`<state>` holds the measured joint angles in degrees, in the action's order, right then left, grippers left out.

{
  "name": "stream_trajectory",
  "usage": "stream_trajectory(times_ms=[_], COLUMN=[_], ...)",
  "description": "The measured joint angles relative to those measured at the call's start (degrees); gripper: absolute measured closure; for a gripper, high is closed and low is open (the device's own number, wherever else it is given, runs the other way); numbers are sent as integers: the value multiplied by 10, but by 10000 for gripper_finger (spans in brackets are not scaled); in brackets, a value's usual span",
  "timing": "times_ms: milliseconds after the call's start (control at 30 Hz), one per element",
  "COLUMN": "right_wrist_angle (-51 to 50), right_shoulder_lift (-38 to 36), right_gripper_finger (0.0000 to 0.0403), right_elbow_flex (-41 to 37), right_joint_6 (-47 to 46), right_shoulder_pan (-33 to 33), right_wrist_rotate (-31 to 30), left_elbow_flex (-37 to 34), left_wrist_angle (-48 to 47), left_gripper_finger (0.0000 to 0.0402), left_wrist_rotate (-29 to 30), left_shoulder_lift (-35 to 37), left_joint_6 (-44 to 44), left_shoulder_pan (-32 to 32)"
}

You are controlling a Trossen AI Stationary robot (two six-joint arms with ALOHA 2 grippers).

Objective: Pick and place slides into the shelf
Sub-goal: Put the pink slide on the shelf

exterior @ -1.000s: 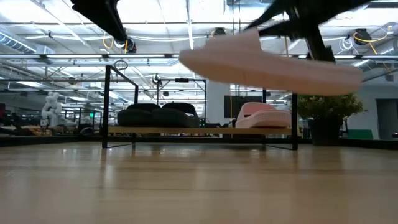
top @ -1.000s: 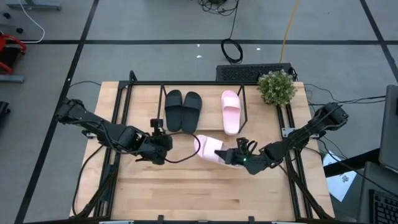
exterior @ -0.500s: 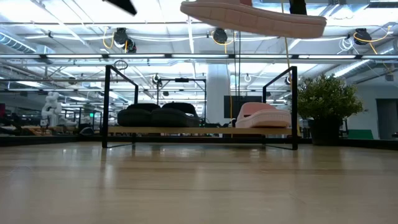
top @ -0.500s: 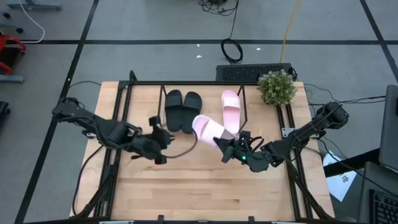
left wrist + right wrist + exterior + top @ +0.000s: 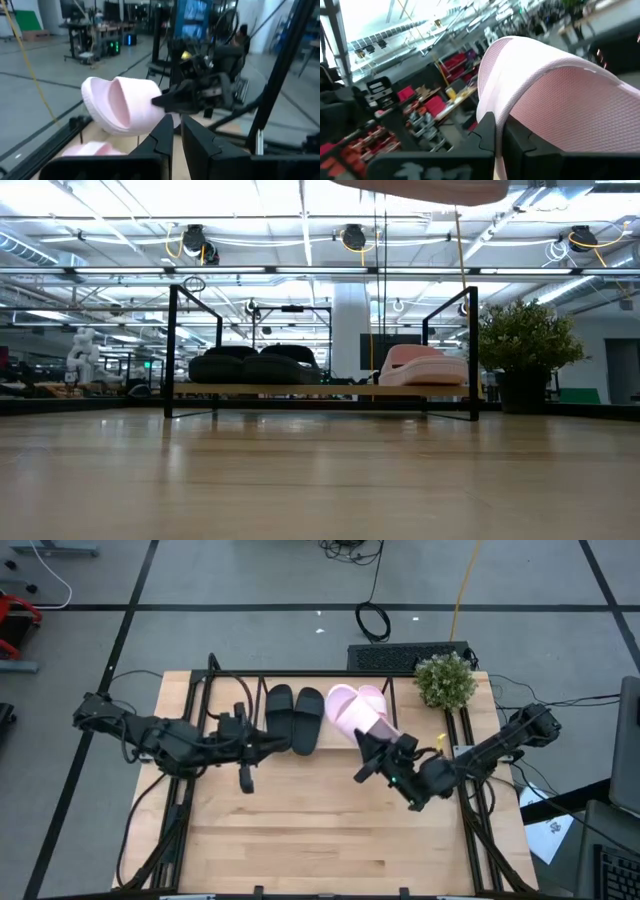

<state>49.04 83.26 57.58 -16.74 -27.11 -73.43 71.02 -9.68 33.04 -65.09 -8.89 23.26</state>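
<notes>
One pale pink slide (image 5: 350, 710) hangs in the air above the shelf (image 5: 320, 390), with my right gripper (image 5: 362, 742) shut on it. In the low view only its sole (image 5: 420, 188) shows, at the top edge. The two black slides (image 5: 293, 718) lie side by side on the shelf's board. The other pink slide (image 5: 420, 366) lies on the board to their right, half hidden under the held one in the high view. My left gripper (image 5: 272, 743) hovers level by the black pair, shut and holding nothing. My right gripper pinches a thin pink edge of the slide, seemingly its strap (image 5: 492, 107), between its two fingers. The fingers come about level from the table's near right side. The slide is lifted clear and tilted, and reaches from the fingers toward the far left.
A potted plant (image 5: 445, 680) stands at the table's far right corner, beside the shelf. A dark grid-like thing (image 5: 405, 657) lies behind the shelf. Black frame rails (image 5: 190, 740) run along the table's left and right sides. Bare wood (image 5: 320, 830) fills the table's near half.
My right gripper has risen and gone toward the far edge with the pink slide, which has turned about and now hangs over the shelf. My left gripper has also risen and tipped from pointing down to level, drifting toward the far edge.
</notes>
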Motion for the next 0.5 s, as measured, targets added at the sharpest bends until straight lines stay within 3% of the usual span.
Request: stream_trajectory(times_ms=[167, 333, 500], right_wrist_angle=[73, 86, 89], right_shoulder_lift=[0, 0, 0], right_gripper_finger=[402, 402, 402], right_elbow_flex=[0, 0, 0], right_joint_6=[89, 37, -10], right_shoulder_pan=[23, 63, 103], right_wrist_rotate=[23, 142, 200], left_elbow_flex=[0, -1, -1], left_wrist_angle=[33, 37, 36], left_gripper_finger=[366, 366, 366], left_wrist_rotate=[0, -3, -19], left_shoulder_lift=[-15, -31, -38], left_joint_6=[-8, -40, -54], left_shoulder_pan=[-5, -9, -10])
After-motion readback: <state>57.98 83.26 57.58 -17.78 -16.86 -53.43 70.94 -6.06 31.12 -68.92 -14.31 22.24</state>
